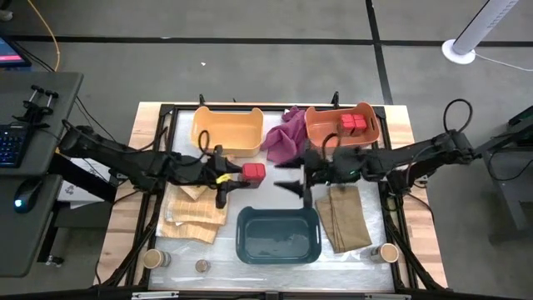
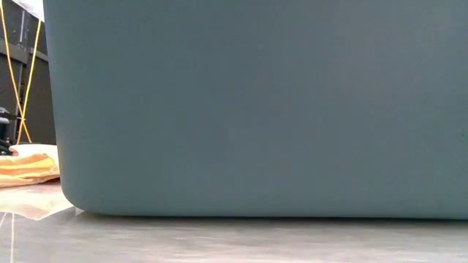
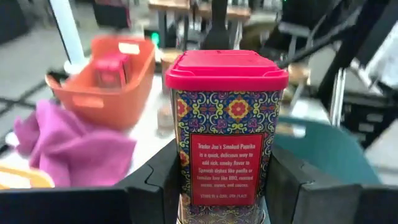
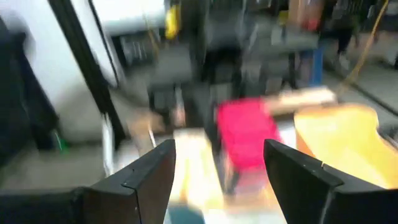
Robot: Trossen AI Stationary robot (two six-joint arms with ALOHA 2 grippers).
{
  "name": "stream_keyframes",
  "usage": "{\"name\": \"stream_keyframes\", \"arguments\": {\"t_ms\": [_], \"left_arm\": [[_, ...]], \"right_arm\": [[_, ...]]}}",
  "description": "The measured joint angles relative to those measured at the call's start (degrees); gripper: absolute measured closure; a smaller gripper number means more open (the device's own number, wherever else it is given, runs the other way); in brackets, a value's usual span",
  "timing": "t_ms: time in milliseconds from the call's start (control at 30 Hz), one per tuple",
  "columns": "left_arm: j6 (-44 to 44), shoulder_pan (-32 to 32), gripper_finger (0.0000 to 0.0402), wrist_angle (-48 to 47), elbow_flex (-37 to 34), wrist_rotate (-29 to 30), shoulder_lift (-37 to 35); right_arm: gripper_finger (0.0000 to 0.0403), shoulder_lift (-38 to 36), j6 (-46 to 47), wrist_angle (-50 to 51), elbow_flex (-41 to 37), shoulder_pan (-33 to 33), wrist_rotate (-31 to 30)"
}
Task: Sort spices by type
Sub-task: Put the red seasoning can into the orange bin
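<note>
at table centre: red tin held, handover pending

at mid-table, just left of centre, the left gripper [image 1: 236, 172] is clamped on a red tin [image 1: 254, 172], upright between its fingers [image 3: 163, 177]. the right gripper [image 1: 291, 185] faces it from the right, jaws apart and empty, tin ahead of it. one red tin [image 1: 352, 123] already lies in the orange bin [image 1: 321, 129] at far right. step in hand, as i judge: passing this tin rightward. next move calls for the right gripper to close squarely on the tin before the left lets go.
</note>
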State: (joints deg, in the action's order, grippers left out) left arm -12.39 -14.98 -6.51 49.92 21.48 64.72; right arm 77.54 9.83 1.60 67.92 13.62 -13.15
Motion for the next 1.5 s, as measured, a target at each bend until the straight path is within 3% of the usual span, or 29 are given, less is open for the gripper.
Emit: {"name": "stream_keyframes", "arguments": {"t_ms": [133, 267, 467, 800, 933, 1133, 1333, 1500], "left_arm": [[2.4, 0.1, 0.0262, -6.1, 3.3, -0.1, 2.7], [5.0, 0.1, 0.0262, -10.6, 6.1, -0.3, 5.2], [6.1, -0.1, 0.0262, -15.3, 7.0, -0.3, 5.6], [8.0, -0.5, 0.0262, -16.7, 7.0, -1.6, 5.6], [8.1, -0.5, 0.0262, -16.8, 7.0, -1.6, 5.6], [8.8, -0.5, 0.0262, -16.8, 7.0, -1.7, 5.6], [10.1, -0.5, 0.0262, -16.8, 7.0, -2.1, 5.6], [10.2, -0.5, 0.0262, -16.7, 7.0, -2.1, 5.6]], "right_arm": [[0.0164, 5.0, -4.1, 12.5, 5.8, 0.6, -1.9], [0.0164, 10.0, -8.2, 18.3, 10.9, 0.7, -6.2], [0.0164, 14.1, -8.3, 18.3, 15.8, 0.3, -4.9], [0.0164, 14.8, -6.1, 16.6, 16.9, -0.3, -3.9], [0.0159, 14.8, -6.2, 16.7, 16.9, -1.6, 3.3], [0.0103, 14.8, -4.9, 16.8, 16.9, -2.0, 5.8], [0.0014, 14.8, -5.0, 19.2, 16.9, -1.6, 0.9], [0.0012, 14.8, 2.8, 19.1, 16.8, -1.6, 1.4]]}}
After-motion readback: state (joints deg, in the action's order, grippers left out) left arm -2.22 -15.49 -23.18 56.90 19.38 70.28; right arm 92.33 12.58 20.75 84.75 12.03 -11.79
